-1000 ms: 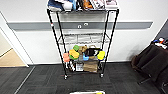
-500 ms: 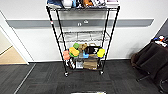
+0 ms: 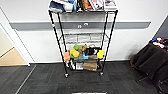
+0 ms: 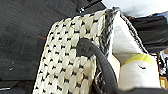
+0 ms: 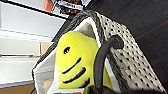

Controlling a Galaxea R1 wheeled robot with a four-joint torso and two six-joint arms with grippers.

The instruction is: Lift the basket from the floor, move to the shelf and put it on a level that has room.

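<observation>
The cream woven basket [image 4: 70,62] hangs clear of the dark carpet floor [image 4: 22,32], with its white lining and a yellow plush toy [image 5: 75,62] inside. My left gripper [image 4: 107,90] is shut on one dark handle [image 4: 100,60]. The right gripper [image 5: 96,90] is shut on the other handle [image 5: 102,57]. Straight ahead in the head view stands the shelf [image 3: 83,40], a narrow wire rack on black poles. Its second level [image 3: 83,38] from the top is bare wire grid. Books and a white bowl [image 3: 68,6] fill the top tier. Colourful blocks [image 3: 75,53] sit on the lower one.
A brown cardboard box [image 3: 90,65] sits on the rack's lowest tier. A doorway onto tan wooden floor [image 3: 11,58] opens at the left. A dark draped object [image 3: 151,62] stands at the right. Dark carpet [image 3: 82,83] stretches between me and the rack.
The whole head view has shifted. The rack now looks slightly smaller and more of its top shelf shows, so the camera has drawn back a little from it.
</observation>
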